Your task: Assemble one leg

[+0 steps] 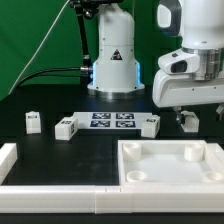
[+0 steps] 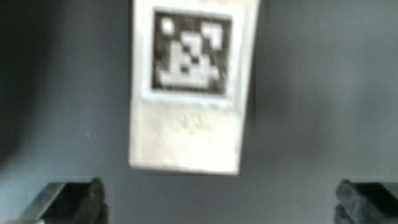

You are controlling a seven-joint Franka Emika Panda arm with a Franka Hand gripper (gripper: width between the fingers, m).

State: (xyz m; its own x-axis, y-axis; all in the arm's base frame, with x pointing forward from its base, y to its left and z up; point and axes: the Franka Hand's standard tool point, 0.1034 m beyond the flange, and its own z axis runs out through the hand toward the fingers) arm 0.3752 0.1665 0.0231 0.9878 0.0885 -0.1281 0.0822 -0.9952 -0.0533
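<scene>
Clearly, the two dark fingers (image 2: 71, 200) of the gripper (image 2: 221, 202) stand wide apart and hold nothing. In the wrist view the small white plastic leg with a black-and-white square tag (image 2: 191, 85) lies on the black table (image 1: 50, 100) ahead of the tips, not yet between them. To grasp well, the arm should probably bring the leg to the middle of the gap, set the fingers parallel to its long sides, come down, and only then close. In the exterior view a neighbour leg (image 1: 150, 125) lies near, toward the exterior view's left of the gripper, just beside the flat white marker board (image 1: 112, 121). The large white square tray with corner sockets (image 1: 170, 165) lies near in front; its rim and the neighbour leg could be bumped when lifting
</scene>
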